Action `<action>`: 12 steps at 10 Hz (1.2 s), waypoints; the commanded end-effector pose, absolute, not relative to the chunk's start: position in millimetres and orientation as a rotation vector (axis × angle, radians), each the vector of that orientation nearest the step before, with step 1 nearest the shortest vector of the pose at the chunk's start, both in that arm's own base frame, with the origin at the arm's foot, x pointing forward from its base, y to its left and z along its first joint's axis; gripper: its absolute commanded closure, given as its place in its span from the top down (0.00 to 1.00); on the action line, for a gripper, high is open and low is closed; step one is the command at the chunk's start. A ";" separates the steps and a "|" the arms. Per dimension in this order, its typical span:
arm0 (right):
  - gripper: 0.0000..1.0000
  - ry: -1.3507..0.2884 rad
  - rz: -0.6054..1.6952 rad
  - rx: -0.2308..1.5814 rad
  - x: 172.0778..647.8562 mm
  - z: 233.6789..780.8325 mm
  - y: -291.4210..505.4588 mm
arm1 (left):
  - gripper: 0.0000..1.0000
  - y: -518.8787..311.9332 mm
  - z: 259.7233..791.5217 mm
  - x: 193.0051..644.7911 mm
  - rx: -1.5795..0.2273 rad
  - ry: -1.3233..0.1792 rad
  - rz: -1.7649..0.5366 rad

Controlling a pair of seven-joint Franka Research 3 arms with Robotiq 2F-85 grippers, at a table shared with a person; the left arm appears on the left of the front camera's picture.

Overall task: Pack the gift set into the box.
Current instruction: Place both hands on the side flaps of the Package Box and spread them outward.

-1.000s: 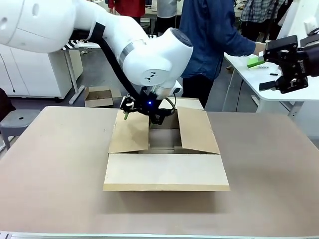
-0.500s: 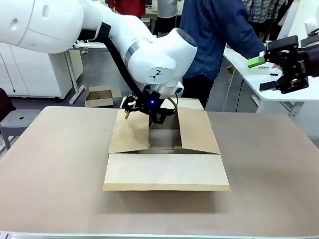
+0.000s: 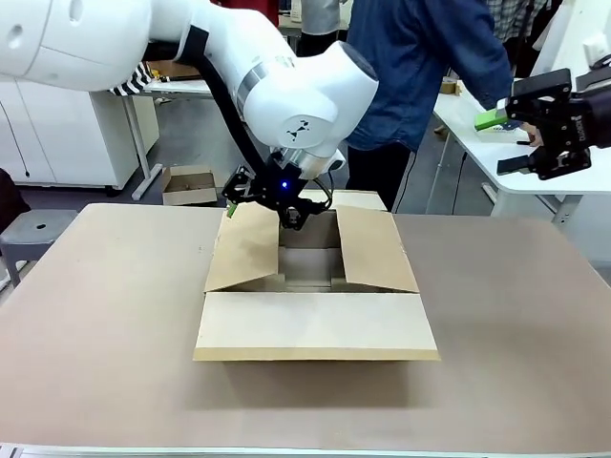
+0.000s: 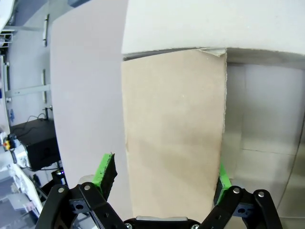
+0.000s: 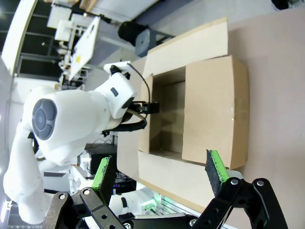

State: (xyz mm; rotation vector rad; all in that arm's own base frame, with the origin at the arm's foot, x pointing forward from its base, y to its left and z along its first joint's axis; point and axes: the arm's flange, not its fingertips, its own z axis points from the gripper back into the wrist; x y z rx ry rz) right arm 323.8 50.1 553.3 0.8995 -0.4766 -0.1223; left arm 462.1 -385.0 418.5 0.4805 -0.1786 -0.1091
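The box (image 3: 315,324) stands open in the middle of the table, its front flap folded out flat towards me. My left gripper (image 3: 260,198) hovers at the far end of the box's left flap (image 3: 243,250), which tilts up. In the left wrist view that flap (image 4: 174,133) lies between the spread green pads (image 4: 106,171) of the open left gripper (image 4: 163,177). High at the right, my right gripper (image 3: 535,124) hangs open with nothing in it. From above, the open right gripper (image 5: 158,171) looks down at the box (image 5: 217,105). The gift set is out of view.
A person in a blue shirt (image 3: 420,67) stands beyond the table's far edge, reaching to a white side table (image 3: 477,143) at the right. A small carton (image 3: 188,183) sits on the floor at the back left. Bare brown tabletop (image 3: 95,315) surrounds the box.
My left gripper has moved up and a little left, and the box's left flap has tilted up with it. The right gripper has stayed put.
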 end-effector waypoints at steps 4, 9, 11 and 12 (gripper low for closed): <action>1.00 -0.496 -0.097 0.918 327.0 553.5 51.8 | 1.00 -357.3 443.3 450.7 0.499 -0.269 -0.075; 1.00 -0.496 -0.097 0.918 327.0 553.5 51.8 | 1.00 -302.4 468.4 430.8 0.386 -0.309 -0.020; 1.00 -0.496 -0.097 0.918 327.0 553.5 51.8 | 1.00 -279.3 477.6 420.7 0.340 -0.334 0.011; 1.00 -0.496 -0.097 0.918 327.0 553.5 51.8 | 1.00 -265.4 480.4 418.1 0.301 -0.341 0.026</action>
